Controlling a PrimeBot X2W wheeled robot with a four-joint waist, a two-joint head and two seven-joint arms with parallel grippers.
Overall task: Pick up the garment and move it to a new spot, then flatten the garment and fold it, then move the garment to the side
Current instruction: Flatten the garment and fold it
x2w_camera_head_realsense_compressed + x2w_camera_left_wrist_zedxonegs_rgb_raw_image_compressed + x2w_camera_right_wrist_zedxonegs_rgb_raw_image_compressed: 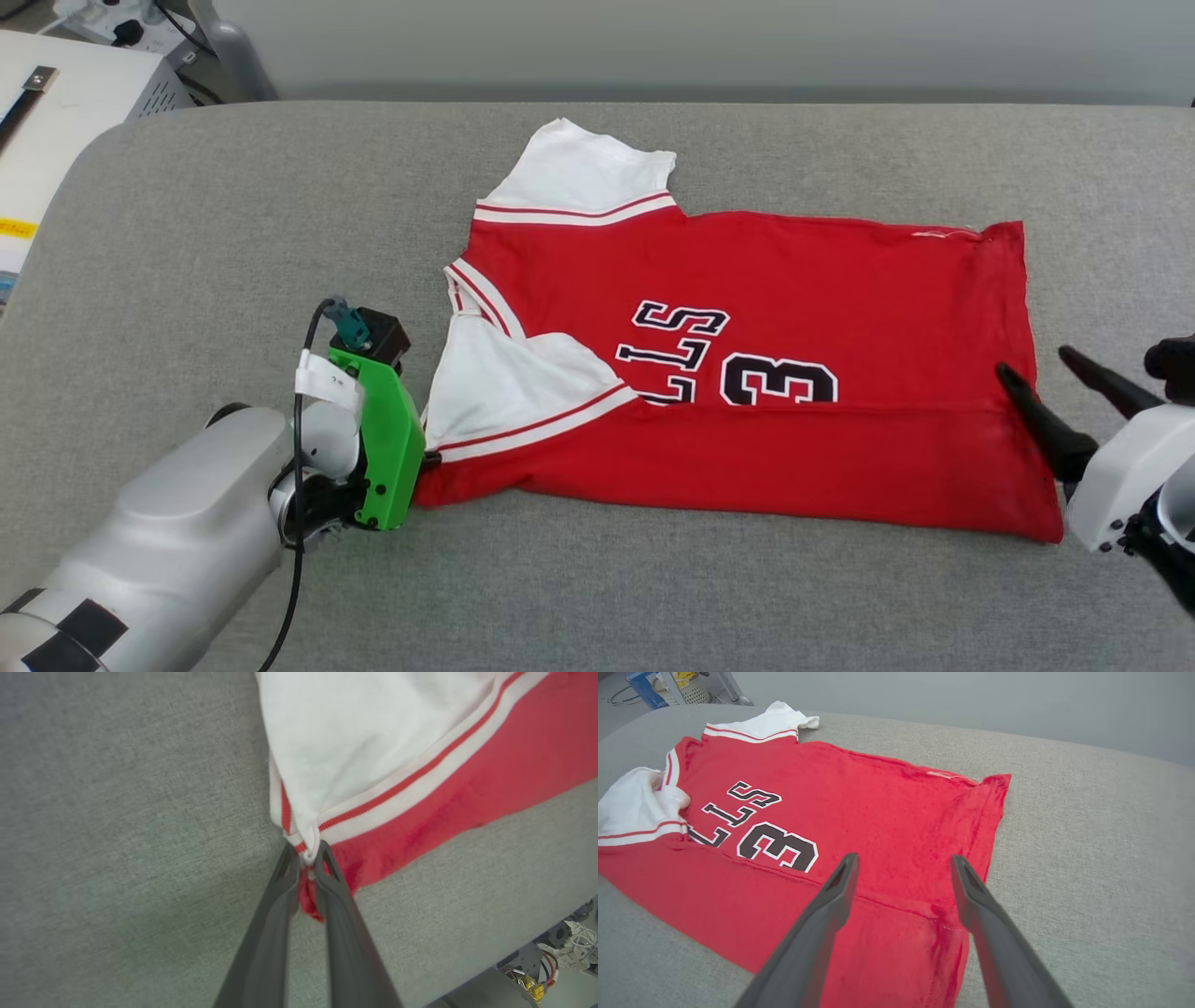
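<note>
Jersey cloth this thin is light, limp and easily stretched, we judge. The red T-shirt (747,271) lies partly folded on the grey cloth-covered surface (233,215) and will sag from any single pinch, so we would grip it at corners and hems. Our left gripper (306,854) reaches in low at the shirt's near left corner, jaws pressed together on a bunch of cloth where the white sleeve (355,732) meets the red body. Our right gripper (903,861) hovers, angled down, over the shirt's right hem, jaws spread and holding nothing.
</note>
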